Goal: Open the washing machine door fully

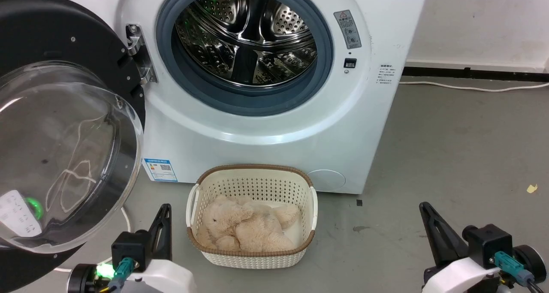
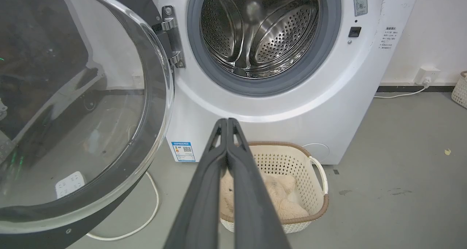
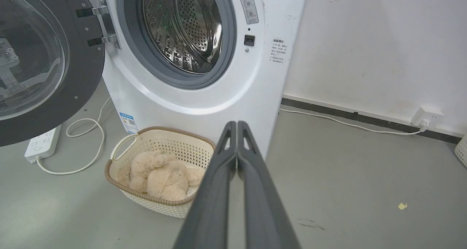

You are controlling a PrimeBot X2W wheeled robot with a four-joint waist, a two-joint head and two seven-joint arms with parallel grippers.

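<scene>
The white washing machine [image 1: 266,125] [image 2: 292,114] [image 3: 204,96] stands ahead with its steel drum exposed. Its door [image 1: 64,147] [image 2: 73,107] [image 3: 40,59], black-rimmed with a bulging glass bowl, hangs swung wide out to the left on its metal hinge [image 1: 139,55]. My left gripper [image 1: 165,209] [image 2: 227,122] is shut and empty, held well above the floor, just right of the door's lower edge and apart from it. At the lower right my right gripper [image 1: 424,207] [image 3: 236,124] is also shut and holds nothing, well away from the machine.
A cream perforated basket [image 1: 253,177] [image 2: 313,190] [image 3: 124,183] with a beige plush toy [image 1: 246,228] sits on the floor before the machine, between my arms. A white power strip [image 3: 42,144] and cable [image 3: 87,147] lie under the door. Grey floor opens to the right.
</scene>
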